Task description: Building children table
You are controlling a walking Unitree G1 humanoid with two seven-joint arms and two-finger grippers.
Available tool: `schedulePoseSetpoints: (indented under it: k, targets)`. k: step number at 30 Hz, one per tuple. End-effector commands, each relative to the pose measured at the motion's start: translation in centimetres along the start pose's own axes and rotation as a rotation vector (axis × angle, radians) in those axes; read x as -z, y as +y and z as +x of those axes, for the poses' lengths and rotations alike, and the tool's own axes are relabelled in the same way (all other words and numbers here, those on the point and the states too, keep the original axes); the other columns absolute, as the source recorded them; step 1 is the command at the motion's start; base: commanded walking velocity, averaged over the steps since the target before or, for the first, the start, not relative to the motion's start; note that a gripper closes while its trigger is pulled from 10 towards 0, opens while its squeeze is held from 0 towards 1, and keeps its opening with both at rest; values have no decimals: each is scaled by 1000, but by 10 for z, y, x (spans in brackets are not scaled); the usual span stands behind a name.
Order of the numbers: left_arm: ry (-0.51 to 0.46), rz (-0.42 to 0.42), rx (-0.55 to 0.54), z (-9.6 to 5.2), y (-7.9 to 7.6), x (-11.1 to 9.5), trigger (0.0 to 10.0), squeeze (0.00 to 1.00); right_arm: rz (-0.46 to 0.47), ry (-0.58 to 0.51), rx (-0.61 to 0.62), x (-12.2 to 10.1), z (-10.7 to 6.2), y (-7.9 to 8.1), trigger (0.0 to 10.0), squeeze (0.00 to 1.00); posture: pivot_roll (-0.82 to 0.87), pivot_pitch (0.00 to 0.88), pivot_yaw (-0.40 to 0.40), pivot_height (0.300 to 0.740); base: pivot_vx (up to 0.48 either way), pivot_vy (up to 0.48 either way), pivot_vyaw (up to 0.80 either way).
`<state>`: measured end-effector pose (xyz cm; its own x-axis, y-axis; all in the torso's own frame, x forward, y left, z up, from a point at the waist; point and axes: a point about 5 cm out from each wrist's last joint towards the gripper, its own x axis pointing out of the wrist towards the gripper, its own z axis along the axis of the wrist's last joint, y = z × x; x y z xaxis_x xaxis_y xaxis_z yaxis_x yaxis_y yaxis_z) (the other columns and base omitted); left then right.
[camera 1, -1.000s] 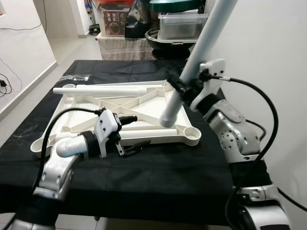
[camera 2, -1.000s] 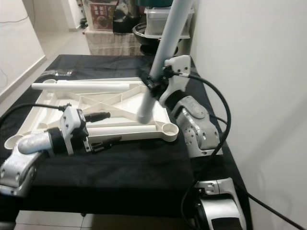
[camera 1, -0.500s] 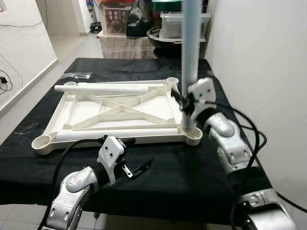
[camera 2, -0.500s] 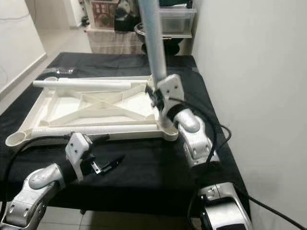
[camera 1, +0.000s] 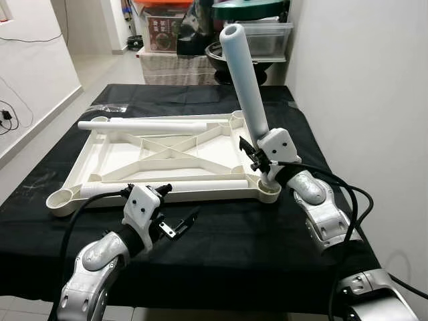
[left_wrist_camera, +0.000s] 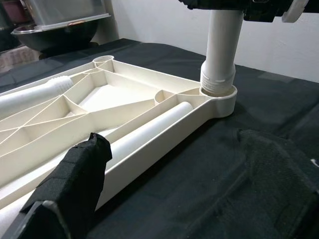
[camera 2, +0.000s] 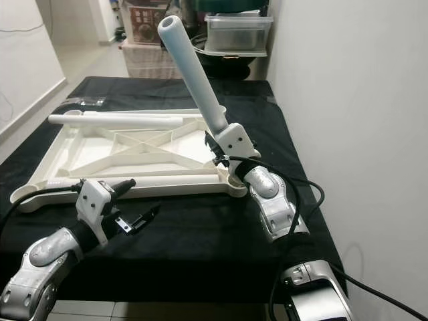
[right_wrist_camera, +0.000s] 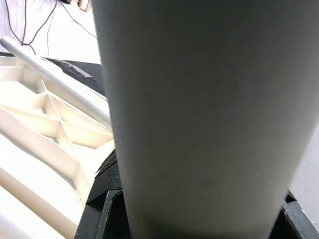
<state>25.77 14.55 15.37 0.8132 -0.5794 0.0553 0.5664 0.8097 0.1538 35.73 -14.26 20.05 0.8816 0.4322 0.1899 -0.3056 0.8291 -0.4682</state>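
The white table top (camera 1: 124, 155) lies upside down on the black cloth, ribs facing up. A white table leg (camera 1: 244, 77) stands with its lower end in the near right corner socket (camera 1: 269, 192) and leans toward the left. My right gripper (camera 1: 257, 148) is shut on this leg just above the socket; the leg (right_wrist_camera: 199, 114) looms close in the right wrist view. Three more legs lie in the table top, two along the far side (camera 1: 140, 125), one along the near side (camera 1: 194, 186). My left gripper (camera 1: 179, 204) hangs open and holds nothing, in front of the near edge; its fingers (left_wrist_camera: 75, 174) point at the socket (left_wrist_camera: 218, 97).
The black-covered table (camera 1: 221, 247) ends at a white wall on the right, with floor to the left. Boxes, a clear bin (camera 1: 261, 37) and a dark pot stand beyond the far end. A clear plastic bag (camera 1: 107, 107) lies at the far left.
The right gripper brought the leg's lower end from above the table top into the near right corner socket; the leg stood upright, now it leans left. The left gripper drew back off the table top.
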Motion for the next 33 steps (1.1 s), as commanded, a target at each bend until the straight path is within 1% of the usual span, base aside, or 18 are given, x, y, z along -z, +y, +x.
schedulePoseSetpoints:
  k: [1,3,7,8,9,11,12,13,14,17,21,22,24,25,26,27,29,33]
  targets:
    - [8,-3,-4,-2,-2,0,10000,0,-23,1,-16,1,2,-1,0,0,37,0,-46,740,0,0,0]
    - [9,-4,-6,-2,-2,0,10000,0,-26,6,-26,3,1,-1,0,0,37,0,-46,740,0,0,0]
    - [17,-7,-15,-3,0,1,10000,0,31,19,-127,6,-2,15,0,0,34,0,-47,740,0,0,0]
    - [17,-7,-15,-3,0,1,10000,0,31,19,-127,6,-2,15,0,0,34,0,-47,740,0,0,0]
    - [22,-7,-18,-3,0,3,10000,0,35,4,-191,4,-4,24,0,0,24,0,-41,740,0,0,0]
    - [23,-7,-19,-3,0,3,10000,0,28,-2,-208,3,-4,27,0,0,24,0,-41,740,0,0,0]
    - [24,-8,-20,-2,1,3,10000,0,26,-7,-265,2,-8,35,0,0,24,0,-40,740,0,0,0]
    - [24,-8,-20,-2,1,3,10000,0,26,-7,-265,2,-8,35,0,0,24,0,-40,740,0,0,0]
    - [27,-4,-21,-2,2,4,10000,0,29,-6,-315,2,-12,42,0,0,23,0,-40,740,0,0,0]
    - [28,-2,-21,-2,2,4,10000,0,33,-6,-348,3,-15,46,0,0,21,0,-39,740,0,0,0]
    - [22,-6,-57,-4,13,1,10000,0,83,15,-409,6,-22,54,0,0,18,0,-37,740,0,0,0]
    - [19,-7,-73,-6,18,0,10000,0,137,28,-423,8,-24,56,0,0,18,0,-37,740,0,0,0]
    - [16,-14,-85,-7,22,-1,10000,0,313,24,-443,2,-26,60,0,0,17,0,-38,740,0,0,0]
    - [16,-14,-85,-7,22,-1,10000,0,313,24,-443,2,-26,60,0,0,17,0,-38,740,0,0,0]
    - [15,-16,-85,-7,22,-1,10000,0,371,15,-450,-1,-26,61,0,0,17,0,-38,740,0,0,0]
    - [15,-16,-85,-7,22,-1,10000,0,371,15,-450,-1,-26,61,0,0,17,0,-38,740,0,0,0]
    - [15,-22,-84,-7,20,0,10000,0,472,-10,-488,-9,-27,64,0,0,18,0,-40,740,0,0,0]
    - [18,-22,-90,-9,20,1,10000,0,492,-22,-524,-13,-29,66,0,0,21,0,-46,740,0,0,0]
